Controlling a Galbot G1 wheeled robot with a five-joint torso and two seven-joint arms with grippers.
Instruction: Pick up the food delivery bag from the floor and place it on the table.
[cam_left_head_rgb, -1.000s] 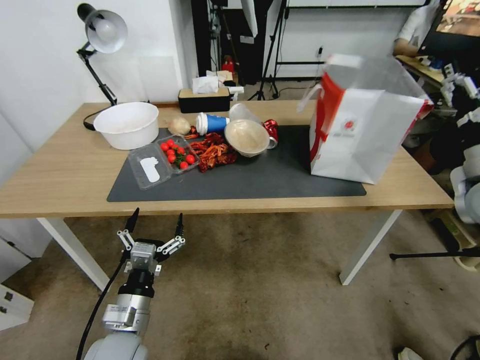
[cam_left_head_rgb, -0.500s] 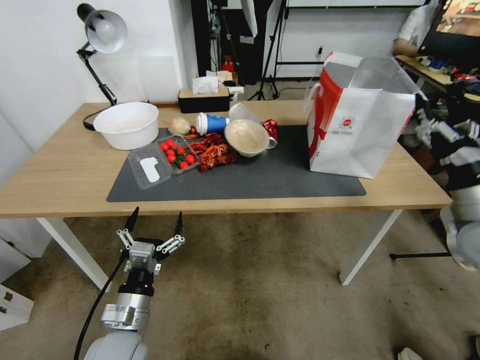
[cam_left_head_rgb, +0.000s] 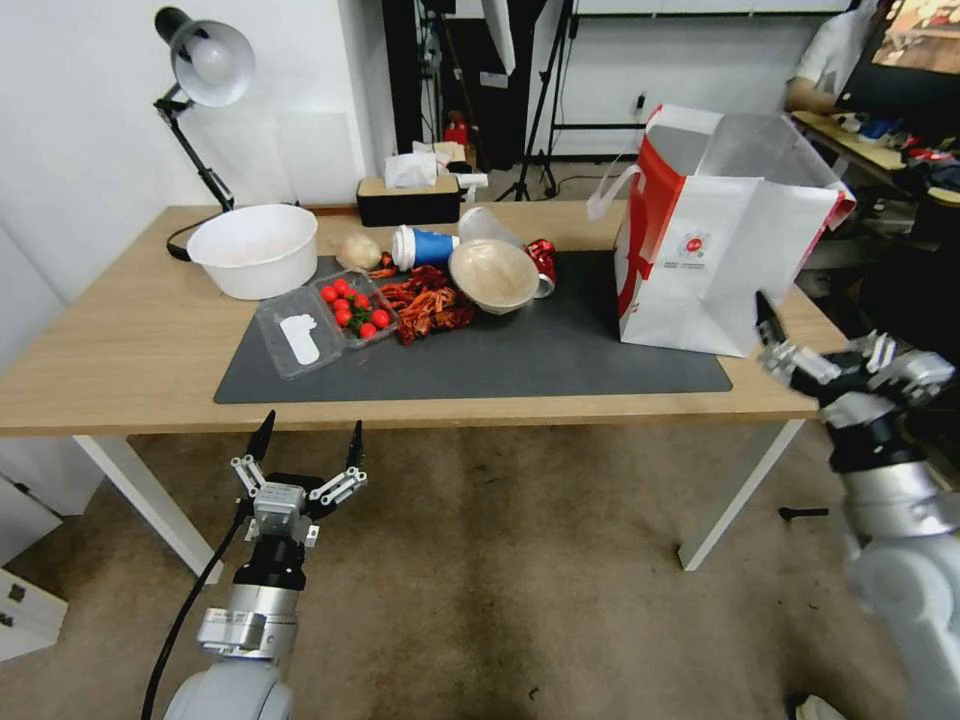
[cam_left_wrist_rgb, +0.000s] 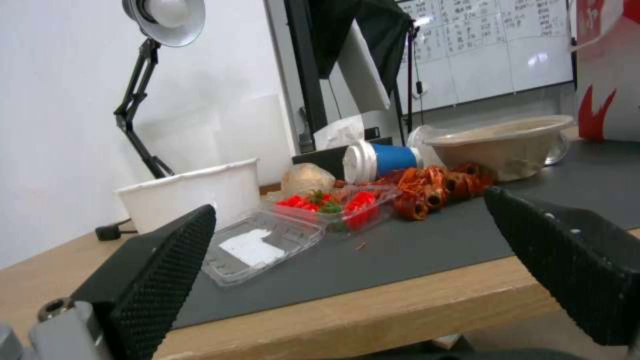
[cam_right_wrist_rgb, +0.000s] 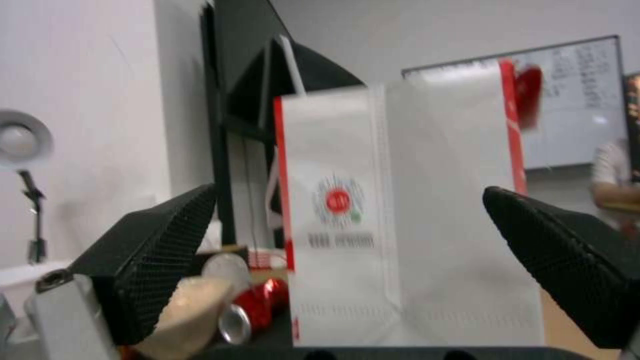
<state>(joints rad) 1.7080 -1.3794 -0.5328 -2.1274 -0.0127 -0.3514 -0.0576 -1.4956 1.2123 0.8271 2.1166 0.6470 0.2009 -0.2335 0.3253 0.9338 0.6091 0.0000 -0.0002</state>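
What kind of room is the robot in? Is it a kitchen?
Probably not a kitchen; it looks like a lab or studio. A whiteboard hangs on the wall, tripod stands wait behind the table, and a desk lamp sits there too.

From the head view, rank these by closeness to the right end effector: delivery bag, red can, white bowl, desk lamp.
From the right end effector, open off the table's right end:
1. Food delivery bag, upright at right end.
2. Red can, mid-table.
3. White bowl, left side.
4. Desk lamp, far left corner.
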